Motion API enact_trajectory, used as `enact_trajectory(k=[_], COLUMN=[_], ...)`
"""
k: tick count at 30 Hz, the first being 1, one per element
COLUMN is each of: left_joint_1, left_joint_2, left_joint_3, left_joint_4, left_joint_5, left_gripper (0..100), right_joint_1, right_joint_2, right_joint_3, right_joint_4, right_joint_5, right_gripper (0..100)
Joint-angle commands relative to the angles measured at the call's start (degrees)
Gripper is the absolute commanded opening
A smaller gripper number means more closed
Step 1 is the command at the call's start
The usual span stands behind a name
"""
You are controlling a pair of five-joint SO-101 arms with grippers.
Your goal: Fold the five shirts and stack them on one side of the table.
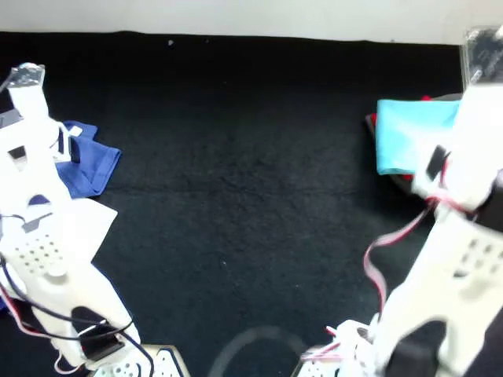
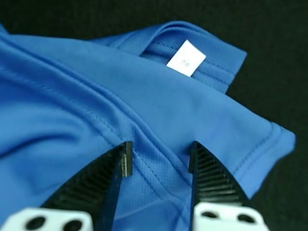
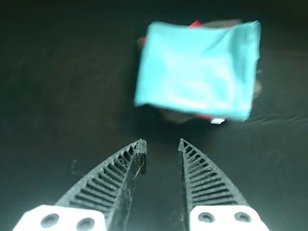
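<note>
We see the left jaws spread over the blue shirt (image 1: 93, 169) at 9 o'clock; the right jaws, narrowly parted, face the turquoise shirt (image 1: 409, 133) at 2 o'clock.

**A robot lab bench**

Two white robot arms (image 1: 43, 259) (image 1: 464, 267) are standing at the near edge of a table (image 1: 251, 196) draped in black cloth. Loose wires (image 1: 381, 251) are trailing over it, and a bare pale wall (image 1: 236, 14) is running behind it.
</note>
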Motion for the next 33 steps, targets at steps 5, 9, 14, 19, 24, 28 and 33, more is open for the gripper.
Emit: enact_trajectory(k=[5,9,14,19,24,28,33], left_joint_1=[1.10,3.30,6.99,13.23,19.47,23.78,31.78], left_joint_2=[5.23,3.47,-0.48,-5.49,-10.42,-16.22,-25.71], left_joint_3=[-10.24,-16.75,-27.12,-40.04,-53.76,-60.88,-62.29], left_joint_4=[4.57,11.43,21.36,32.53,39.91,40.35,40.35], left_joint_5=[0.53,0.53,0.53,0.53,0.35,0.26,0.26], left_gripper=[9,1,1,1,1,1,1], right_joint_1=[-5.05,-4.88,-4.79,-4.79,-4.79,-4.79,-4.79], right_joint_2=[-17.89,-23.34,-29.32,-34.77,-39.60,-43.74,-48.84], right_joint_3=[30.02,42.42,54.37,63.43,70.02,74.59,78.73], right_joint_4=[-8.57,-15.16,-20.88,-23.78,-23.78,-23.78,-24.57], right_joint_5=[0.18,0.18,0.18,0.18,0.18,0.18,0.44], right_gripper=[11.7,11.7,11.7,11.7,11.7,11.7,11.7])
